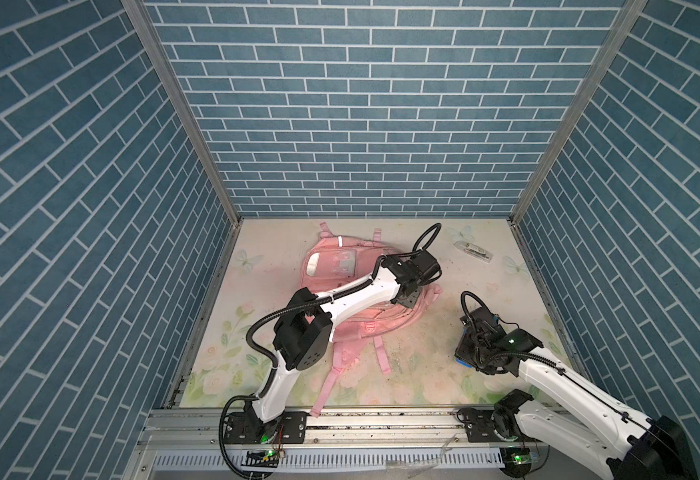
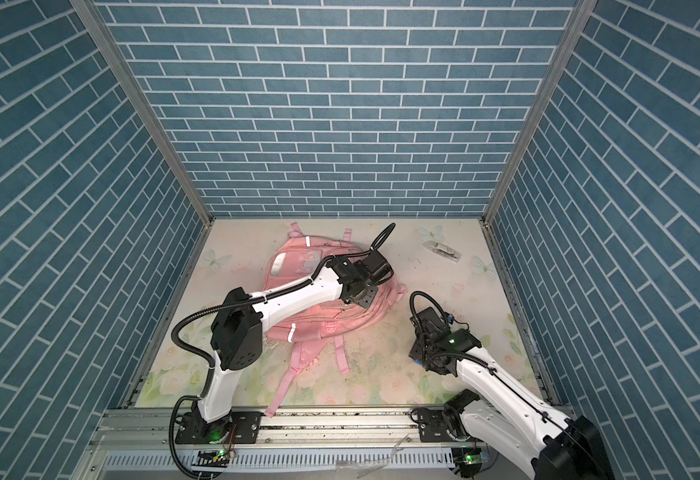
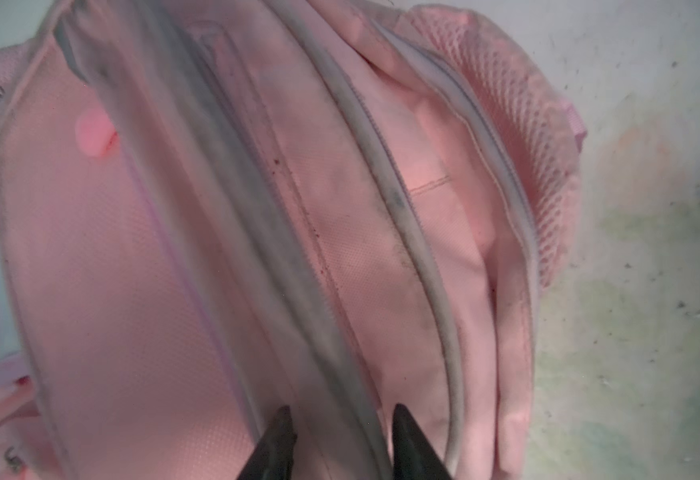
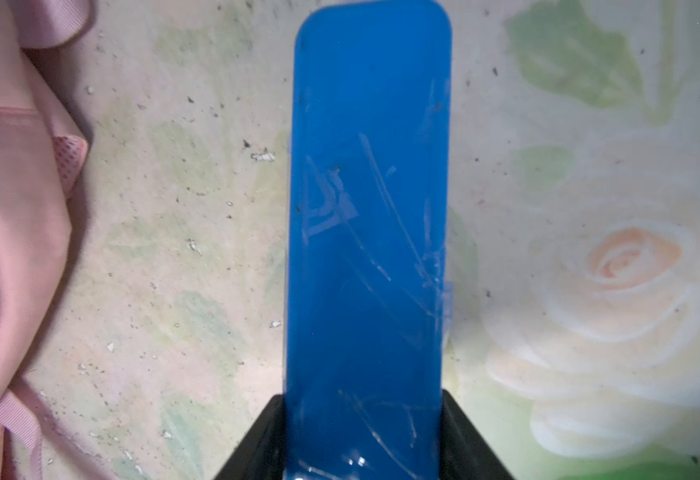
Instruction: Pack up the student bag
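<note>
- Seeing the student bag [image 1: 331,266] sprawled flat on the floral table [image 1: 423,370], left of centre and toward the back wall in both top views.
- Trailing from it down to the front rail: its pink straps [image 1: 333,384].
- Over the bag's right-hand edge in the top views: the left gripper [image 3: 342,415], pointed down at the zip area.
- Going by the left wrist view: tips narrowed to a small gap, with a grubby grey zip strip [image 3: 269,249] running between them.
- Honestly can't tell if it's actually pinching the fabric or just straddling it.
- Lower right of the table: right gripper [image 4: 362,415] clamped on a flat blue case [image 4: 369,208], roughly half open, one black finger pressed against each long side.
- Can't tell whether that case is lifted or resting on the tabletop.
- Near the case in the right wrist view but not touching it: a pink edge of the bag.
- Upper right of the table, well apart from bag and arms: a small clear packet [image 1: 473,250] lying flat.
</note>
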